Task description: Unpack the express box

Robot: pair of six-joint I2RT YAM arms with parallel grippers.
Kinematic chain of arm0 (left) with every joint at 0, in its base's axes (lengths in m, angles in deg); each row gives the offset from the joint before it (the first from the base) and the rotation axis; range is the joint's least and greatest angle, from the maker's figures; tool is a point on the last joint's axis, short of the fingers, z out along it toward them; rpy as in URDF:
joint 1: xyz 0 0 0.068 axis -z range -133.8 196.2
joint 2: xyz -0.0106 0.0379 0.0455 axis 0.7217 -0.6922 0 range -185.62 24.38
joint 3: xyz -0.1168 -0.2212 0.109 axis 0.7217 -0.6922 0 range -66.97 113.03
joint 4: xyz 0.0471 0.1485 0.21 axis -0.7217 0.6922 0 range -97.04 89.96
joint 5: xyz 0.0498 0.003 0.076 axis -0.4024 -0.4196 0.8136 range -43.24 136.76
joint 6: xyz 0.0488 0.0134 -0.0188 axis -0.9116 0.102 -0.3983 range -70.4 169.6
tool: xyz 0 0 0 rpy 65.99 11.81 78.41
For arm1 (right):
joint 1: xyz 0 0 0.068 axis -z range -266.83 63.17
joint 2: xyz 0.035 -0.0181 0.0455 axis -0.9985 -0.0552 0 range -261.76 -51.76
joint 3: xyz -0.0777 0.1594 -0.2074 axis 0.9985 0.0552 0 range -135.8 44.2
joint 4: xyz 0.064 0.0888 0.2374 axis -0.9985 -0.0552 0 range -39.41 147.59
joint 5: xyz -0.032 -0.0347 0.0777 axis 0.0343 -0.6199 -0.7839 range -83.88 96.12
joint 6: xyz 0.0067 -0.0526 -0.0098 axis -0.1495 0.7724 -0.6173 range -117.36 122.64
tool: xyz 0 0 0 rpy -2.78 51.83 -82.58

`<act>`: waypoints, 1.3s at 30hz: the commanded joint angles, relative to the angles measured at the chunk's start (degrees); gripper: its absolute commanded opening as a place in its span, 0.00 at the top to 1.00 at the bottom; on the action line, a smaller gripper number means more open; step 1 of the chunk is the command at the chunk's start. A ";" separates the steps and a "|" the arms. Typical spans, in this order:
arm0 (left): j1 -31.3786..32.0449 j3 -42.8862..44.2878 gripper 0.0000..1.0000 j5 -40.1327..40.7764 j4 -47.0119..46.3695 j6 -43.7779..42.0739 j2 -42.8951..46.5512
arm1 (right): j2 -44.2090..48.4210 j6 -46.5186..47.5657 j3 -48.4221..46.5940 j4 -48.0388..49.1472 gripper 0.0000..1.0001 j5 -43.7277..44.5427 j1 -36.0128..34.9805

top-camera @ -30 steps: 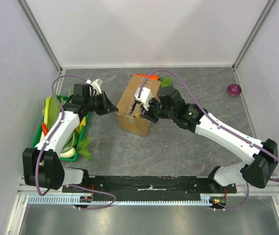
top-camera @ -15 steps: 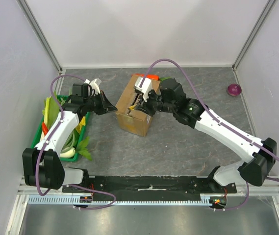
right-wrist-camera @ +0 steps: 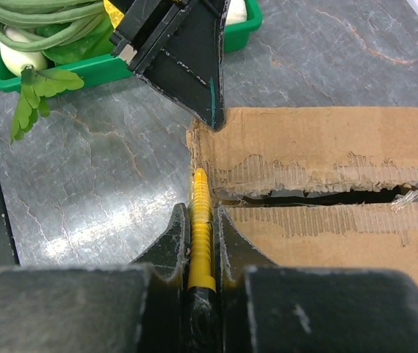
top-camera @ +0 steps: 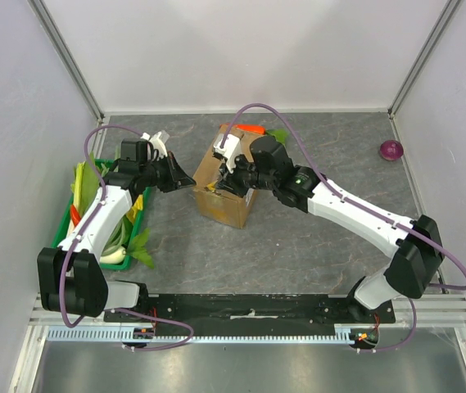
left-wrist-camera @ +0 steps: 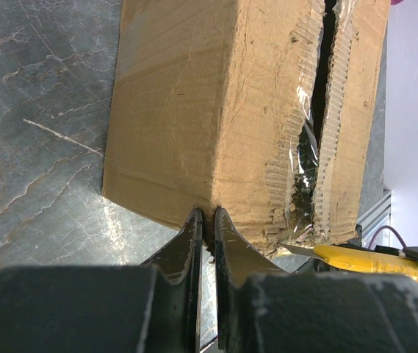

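Note:
The express box [top-camera: 223, 205], brown cardboard, lies mid-table with a ragged open seam [right-wrist-camera: 319, 197] running along the face turned up. My right gripper [right-wrist-camera: 203, 210] is shut on a yellow box cutter [right-wrist-camera: 202, 228], held at the seam's left end over the box [right-wrist-camera: 326, 140]. In the left wrist view the cutter's handle [left-wrist-camera: 374, 259] and blade tip show at the lower right corner of the box [left-wrist-camera: 186, 110]. My left gripper [left-wrist-camera: 207, 215] is shut with its tips against the box's left end, nothing clamped between them. From above, the left gripper [top-camera: 186, 181] and right gripper [top-camera: 226, 182] face each other across that end.
A green tray [top-camera: 63, 232] of vegetables sits at the left, its rim [right-wrist-camera: 84, 68] also in the right wrist view. A purple onion [top-camera: 391, 150] lies far right. An orange and green vegetable [top-camera: 255, 129] rests behind the box. White walls enclose the table.
My right gripper has slid left along the box top with the cutter, reaching the seam's left end. The left arm has stayed put.

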 commanded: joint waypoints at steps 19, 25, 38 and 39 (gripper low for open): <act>-0.26 -0.06 0.98 3.93 -0.52 -1.66 1.30 | 3.48 4.25 3.06 -11.22 1.00 2.63 -0.39; -0.26 0.03 0.98 3.58 -0.61 -1.39 1.04 | 3.74 4.60 2.53 -12.62 1.00 2.82 -0.39; -0.17 2.13 0.48 -4.59 -2.63 -1.31 2.27 | 12.44 -2.69 2.18 1.87 1.00 11.95 0.40; -0.17 2.57 0.46 -5.21 -2.81 -1.48 2.44 | 12.97 -2.87 2.70 3.71 1.00 16.31 0.40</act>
